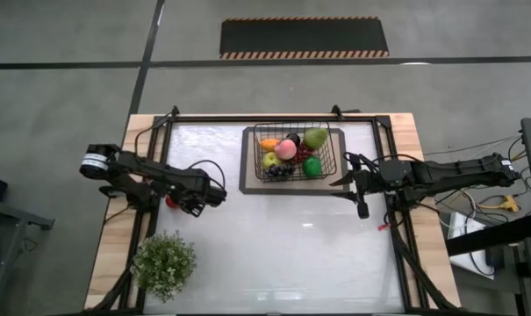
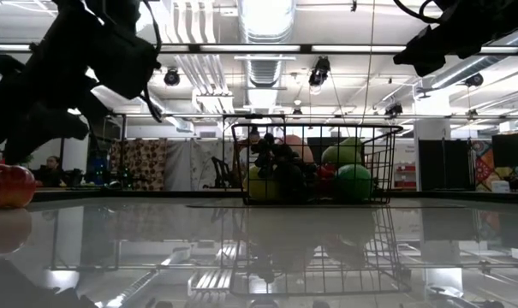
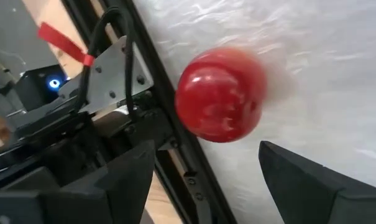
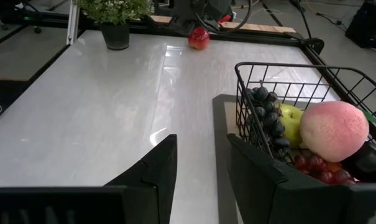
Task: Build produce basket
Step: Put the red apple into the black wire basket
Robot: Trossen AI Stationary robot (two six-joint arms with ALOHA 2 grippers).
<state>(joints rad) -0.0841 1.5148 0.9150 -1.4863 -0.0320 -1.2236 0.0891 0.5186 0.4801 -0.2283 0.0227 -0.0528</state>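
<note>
Your left hand [image 3: 203, 177] wide above the red apple [image 3: 220, 96] at the desk's [image 1: 274, 246] left edge, right hand [image 4: 200, 168] narrow beside the basket [image 4: 262, 118].

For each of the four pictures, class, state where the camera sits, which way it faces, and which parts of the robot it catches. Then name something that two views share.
High view: above the table, facing straight down on the basket, both arms and the potted plant.
Low view: at table-top height, facing level across to the basket, arms overhead.
Left wrist view: on the left arm, facing the red apple between its open fingers.
Right wrist view: on the right arm, facing past the basket towards the plant, fingers mostly shut.
Shared: that apple shows in every view.
</note>
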